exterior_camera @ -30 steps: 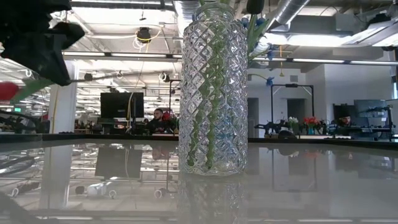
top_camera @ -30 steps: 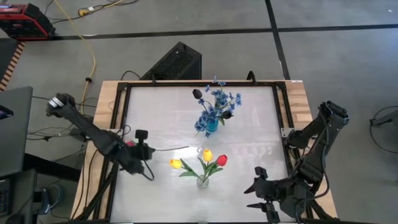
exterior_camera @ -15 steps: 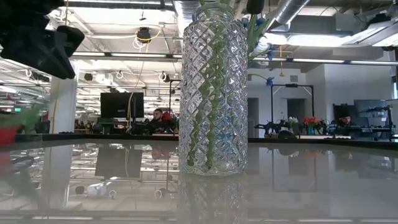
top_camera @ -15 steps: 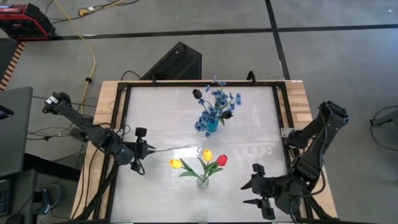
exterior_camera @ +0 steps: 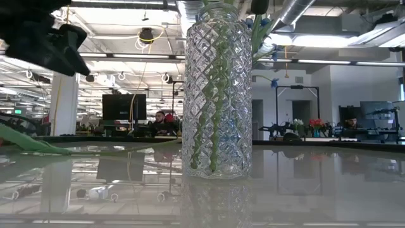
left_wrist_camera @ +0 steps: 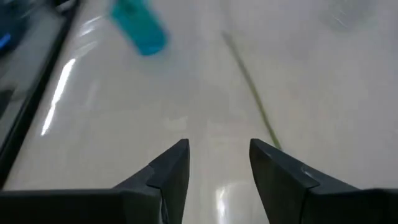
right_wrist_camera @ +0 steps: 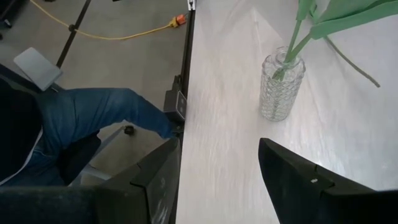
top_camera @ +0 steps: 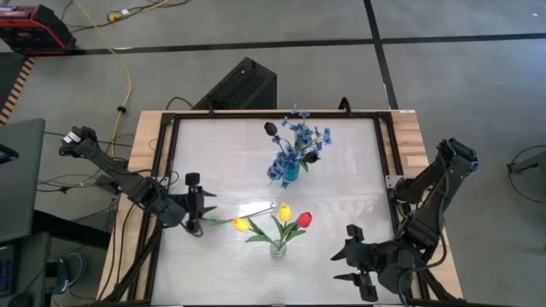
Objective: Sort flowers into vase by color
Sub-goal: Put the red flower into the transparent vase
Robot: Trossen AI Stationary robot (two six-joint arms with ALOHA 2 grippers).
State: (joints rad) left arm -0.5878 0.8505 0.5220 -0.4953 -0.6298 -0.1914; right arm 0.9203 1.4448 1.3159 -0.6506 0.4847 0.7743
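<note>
With our left gripper (top_camera: 197,211) fingers apart at left centre over the loose stem (top_camera: 243,211), we should regrip squarely mid-stem.

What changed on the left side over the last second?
The left end effector opened and let go of a red-headed flower, which now lies on the table beside it. Both vases and the right end effector, open at the near edge, stayed put.

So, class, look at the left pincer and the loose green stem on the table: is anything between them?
Nothing visible. The loose green stem lies flat on the bare table, just ahead of the open left pincer.
</note>
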